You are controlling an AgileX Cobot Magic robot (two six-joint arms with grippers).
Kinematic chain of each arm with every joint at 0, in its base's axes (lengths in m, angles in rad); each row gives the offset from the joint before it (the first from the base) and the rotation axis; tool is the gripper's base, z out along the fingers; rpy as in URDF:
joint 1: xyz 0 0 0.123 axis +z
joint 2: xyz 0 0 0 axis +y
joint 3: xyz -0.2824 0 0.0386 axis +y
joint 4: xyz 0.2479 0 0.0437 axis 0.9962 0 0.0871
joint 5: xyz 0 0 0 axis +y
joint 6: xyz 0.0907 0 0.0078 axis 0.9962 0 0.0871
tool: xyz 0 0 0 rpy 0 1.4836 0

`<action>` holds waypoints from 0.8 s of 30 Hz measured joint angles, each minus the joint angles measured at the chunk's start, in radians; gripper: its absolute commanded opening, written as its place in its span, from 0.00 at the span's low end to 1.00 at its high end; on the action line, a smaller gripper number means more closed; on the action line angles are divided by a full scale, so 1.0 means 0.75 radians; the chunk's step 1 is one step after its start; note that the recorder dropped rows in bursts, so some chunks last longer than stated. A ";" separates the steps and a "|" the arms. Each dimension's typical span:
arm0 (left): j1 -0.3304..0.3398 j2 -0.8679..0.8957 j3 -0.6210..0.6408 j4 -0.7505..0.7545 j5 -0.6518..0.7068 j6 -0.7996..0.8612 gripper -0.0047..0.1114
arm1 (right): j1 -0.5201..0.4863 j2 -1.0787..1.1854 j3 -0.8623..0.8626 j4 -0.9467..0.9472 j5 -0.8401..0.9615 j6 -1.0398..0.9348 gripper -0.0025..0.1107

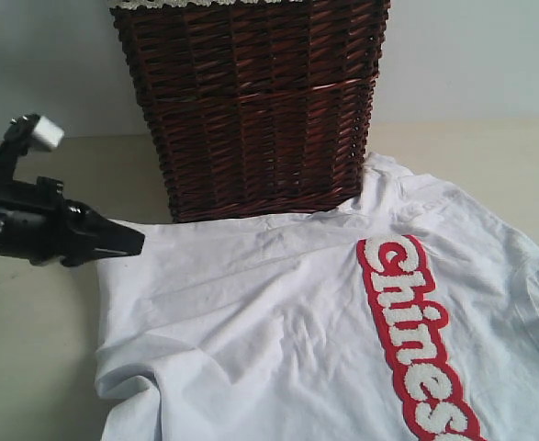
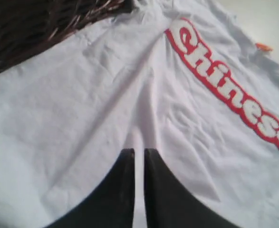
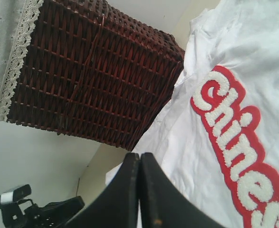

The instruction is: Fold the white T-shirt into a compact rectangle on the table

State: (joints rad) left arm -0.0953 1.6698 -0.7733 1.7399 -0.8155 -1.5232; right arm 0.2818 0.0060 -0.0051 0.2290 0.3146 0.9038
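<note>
While the white T-shirt (image 1: pixel 278 322) lies spread print-up over the near and right part of the bench (image 1: pixel 30 349), no fold shows in it yet. Its far edge touches the foot of the brown wicker basket (image 1: pixel 251 110), which stands far middle. The red band (image 1: pixel 416 340) with fuzzy lettering runs from mid-shirt toward near right, so the shirt lies sideways, with the bottom end probably on the left.

The left claw (image 1: pixel 139 241) is moving well above the shirt's far-left corner, jaws narrow with only a slit between them. A crease runs off from its tips in the wrist view, but it looks clear of the cloth. That is a judgement, not certain. It is likely just passing over there, empty, on its way to the middle of the shirt.

The right claw (image 3: pixel 139 154) is closed tight with nothing in it. It is held up off the cloth and out of the outside view, probably parked clear so it doesn't drag fabric.

Risk: the basket sits close against the far edge and could snag the cloth when it lifts. There are loose wrinkles near left.
</note>
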 measured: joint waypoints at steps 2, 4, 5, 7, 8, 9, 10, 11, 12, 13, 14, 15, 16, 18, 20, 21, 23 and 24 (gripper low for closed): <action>-0.040 0.056 -0.003 0.003 0.017 0.077 0.04 | 0.000 0.000 0.000 0.000 0.000 0.000 0.02; -0.087 0.107 -0.008 0.009 0.033 0.161 0.04 | 0.000 0.000 0.000 0.000 0.000 0.000 0.02; -0.118 0.132 -0.015 0.011 0.035 0.193 0.04 | 0.000 0.000 0.000 0.000 0.000 0.000 0.02; -0.177 0.173 -0.038 0.014 0.036 0.227 0.04 | 0.000 0.000 0.000 0.000 0.000 0.000 0.02; -0.210 0.190 -0.056 0.014 0.036 0.238 0.04 | 0.000 0.000 0.000 0.000 0.000 0.000 0.02; -0.275 0.215 -0.103 0.014 0.042 0.244 0.04 | 0.000 0.000 0.000 0.000 0.000 0.000 0.02; -0.307 0.227 -0.131 0.014 0.043 0.250 0.04 | 0.000 0.000 0.000 0.000 0.000 0.000 0.02; -0.362 0.253 -0.185 0.014 0.058 0.256 0.04 | 0.000 0.000 0.000 0.000 0.000 0.000 0.02; -0.391 0.273 -0.215 0.014 0.072 0.264 0.04 | 0.000 0.000 0.000 0.000 0.000 0.000 0.02; -0.442 0.326 -0.265 0.014 0.109 0.280 0.04 | 0.000 0.000 0.000 0.000 0.000 0.000 0.02; -0.468 0.357 -0.291 0.014 0.127 0.291 0.04 | 0.000 0.000 0.000 0.000 0.000 0.000 0.02; -0.515 0.415 -0.344 0.011 0.148 0.301 0.04 | 0.000 0.000 0.000 0.000 0.000 0.000 0.02; -0.537 0.446 -0.370 0.011 0.154 0.305 0.04 | 0.000 0.000 0.000 0.000 0.000 0.000 0.02; -0.600 0.523 -0.445 0.011 0.166 0.310 0.04 | 0.000 0.000 0.000 0.000 0.000 0.000 0.02; -0.651 0.573 -0.518 0.011 0.166 0.312 0.04 | 0.000 0.000 0.000 0.000 0.000 0.000 0.02; -0.665 0.586 -0.540 0.011 0.168 0.312 0.04 | 0.000 0.000 0.000 0.000 0.000 0.000 0.02; -0.705 0.631 -0.600 0.011 0.168 0.312 0.04 | 0.000 0.000 0.000 0.000 0.000 0.000 0.02; -0.719 0.649 -0.618 0.011 0.171 0.312 0.04 | 0.000 0.000 0.000 0.000 0.000 0.000 0.02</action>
State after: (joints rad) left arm -0.6347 2.1565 -1.2368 1.7484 -0.6875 -1.2895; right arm 0.2818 0.0060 -0.0051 0.2290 0.3146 0.9038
